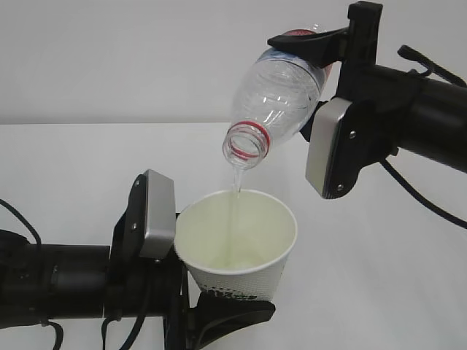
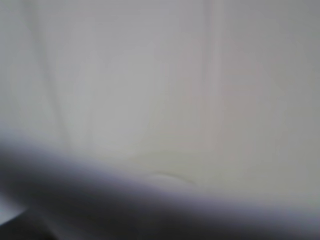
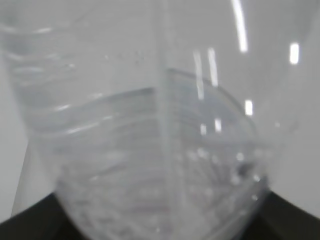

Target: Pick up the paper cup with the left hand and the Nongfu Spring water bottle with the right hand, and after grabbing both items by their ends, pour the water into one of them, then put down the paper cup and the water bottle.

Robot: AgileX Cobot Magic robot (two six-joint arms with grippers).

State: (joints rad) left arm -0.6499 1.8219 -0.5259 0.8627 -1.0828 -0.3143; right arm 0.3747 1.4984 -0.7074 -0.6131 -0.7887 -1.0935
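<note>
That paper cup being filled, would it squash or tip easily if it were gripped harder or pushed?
Probably squashable: the paper cup looks thin-walled and open-topped, so a harder squeeze could buckle it. Likely still light, with only a pale pool of water inside. It tapers to a narrow base, so once set down a push might tip it.

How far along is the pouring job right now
Done: both items are lifted. The left gripper holds the paper cup low on its body; the right gripper holds the tilted Nongfu Spring water bottle.
In hand: the pour, a thin stream of water falling from the bottle mouth into the cup.
Left: righting the bottle, then putting both down on the table.
</note>
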